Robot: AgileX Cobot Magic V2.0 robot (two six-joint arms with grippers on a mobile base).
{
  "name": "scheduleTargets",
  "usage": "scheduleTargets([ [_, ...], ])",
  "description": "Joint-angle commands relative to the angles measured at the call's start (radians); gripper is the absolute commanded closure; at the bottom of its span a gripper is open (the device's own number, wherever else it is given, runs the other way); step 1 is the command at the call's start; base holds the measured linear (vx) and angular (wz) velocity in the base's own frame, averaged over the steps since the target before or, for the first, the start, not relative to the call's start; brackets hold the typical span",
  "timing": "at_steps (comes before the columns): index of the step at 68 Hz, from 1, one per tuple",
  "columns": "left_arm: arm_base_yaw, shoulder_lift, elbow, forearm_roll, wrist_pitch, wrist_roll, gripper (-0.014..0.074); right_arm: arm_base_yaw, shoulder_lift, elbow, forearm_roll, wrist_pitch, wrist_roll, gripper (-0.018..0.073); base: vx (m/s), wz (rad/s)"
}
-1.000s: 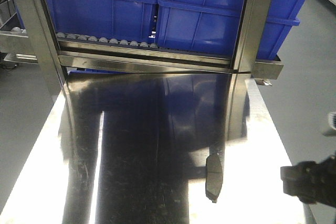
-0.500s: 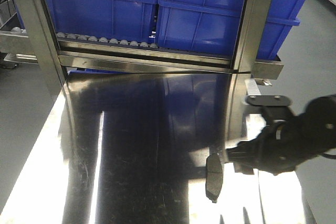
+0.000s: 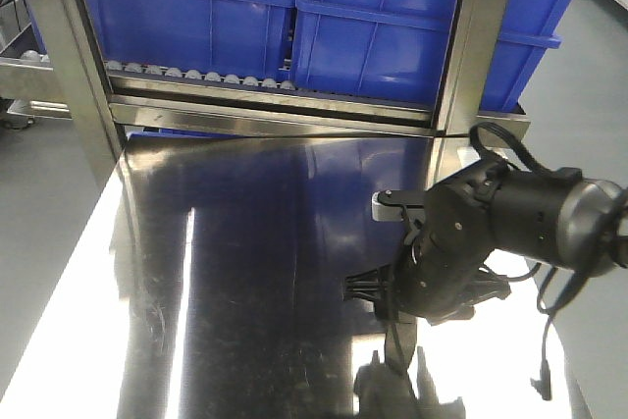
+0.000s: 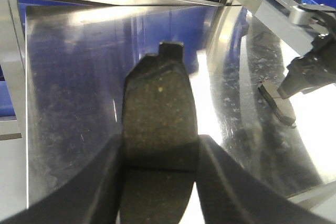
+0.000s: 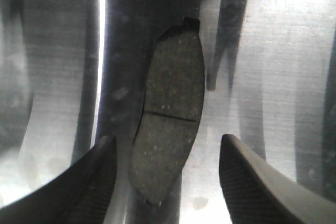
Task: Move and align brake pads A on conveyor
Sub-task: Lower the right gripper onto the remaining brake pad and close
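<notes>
The table (image 3: 245, 291) is polished metal, mirror-glossy with fine scratches. The brake pad (image 5: 170, 108) has a matt, grainy, speckled grey-brown face. The bins (image 3: 392, 36) are smooth blue plastic. The fingers (image 5: 247, 182) of the right gripper (image 5: 167, 145) are matt black and finely textured.

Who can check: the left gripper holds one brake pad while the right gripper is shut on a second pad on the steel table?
Not shut: the right wrist view shows the right gripper open, straddling the second pad on the steel table. The left gripper holds the first pad.
</notes>
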Motion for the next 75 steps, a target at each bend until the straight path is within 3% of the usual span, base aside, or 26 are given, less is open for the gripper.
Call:
scheduleTargets([
  [1,-0.004,0.010,-0.028,0.005,-0.088,-0.003,0.0602,0.001,-0.016,-0.058,-0.017,0.010,0.023,0.0143,0.00,0.00],
  [58,-0.004,0.010,-0.028,0.005,-0.088,-0.003,0.0602,-0.011,0.117,-0.126,-0.029,0.063,0.050,0.0134,0.00,0.00],
  [66,-0.004,0.010,-0.028,0.005,-0.088,-0.003,0.0602,-0.011,0.119,-0.126,-0.029,0.056,0.050,0.0198,0.00,0.00],
  [75,-0.004,0.010,-0.028,0.005,-0.088,-0.003,0.0602,-0.011,0.113,-0.126,-0.051,0.056,0.043,0.0371,0.00,0.00],
])
